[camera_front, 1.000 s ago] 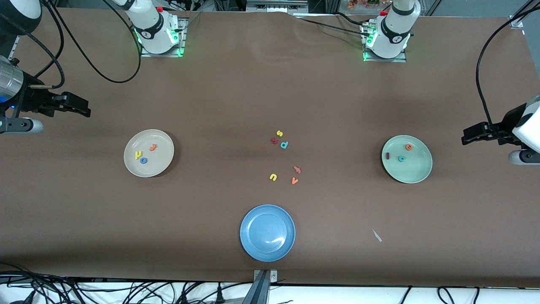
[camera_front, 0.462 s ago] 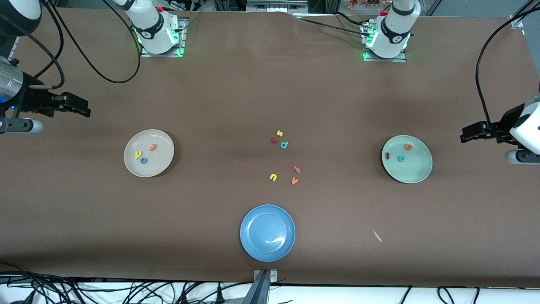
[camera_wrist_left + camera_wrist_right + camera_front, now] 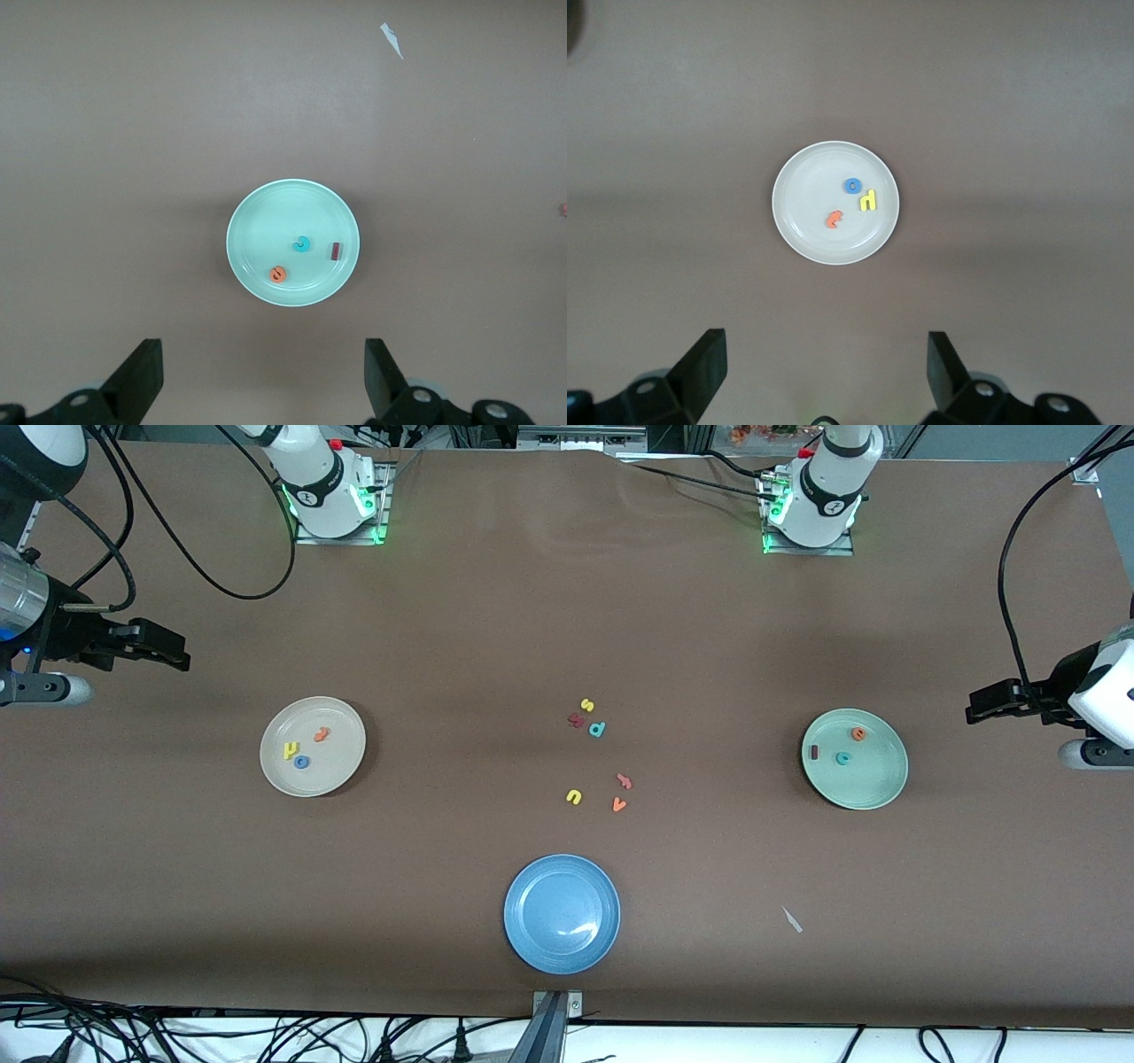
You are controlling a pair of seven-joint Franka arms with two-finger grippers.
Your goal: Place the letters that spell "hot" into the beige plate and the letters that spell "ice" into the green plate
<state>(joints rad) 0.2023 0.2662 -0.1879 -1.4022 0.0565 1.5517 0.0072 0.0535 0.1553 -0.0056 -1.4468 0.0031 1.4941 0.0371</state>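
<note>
The h [image 3: 289,750], o [image 3: 302,762] and t [image 3: 322,734] lay in the beige plate [image 3: 344,765], the i [image 3: 814,752], c [image 3: 842,758] and e [image 3: 858,733] in the green plate [image 3: 877,783], while the left pincer [image 3: 990,705] and right pincer [image 3: 161,648] hung spread and empty above the surface [image 3: 496,629].

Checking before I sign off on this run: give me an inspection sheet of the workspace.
Surface: brown table, scrap near the front edge.
Job's things: beige plate holds h, o, t; green plate holds i, c, e.
Clutter: blue plate; six loose letters mid-table.
Grippers: left gripper open, empty, beside the green plate at the table's end; right gripper open, empty, likewise by the beige plate.
Cables: black cables hang from both arms.
Surroundings: wires below the table's front edge.
</note>
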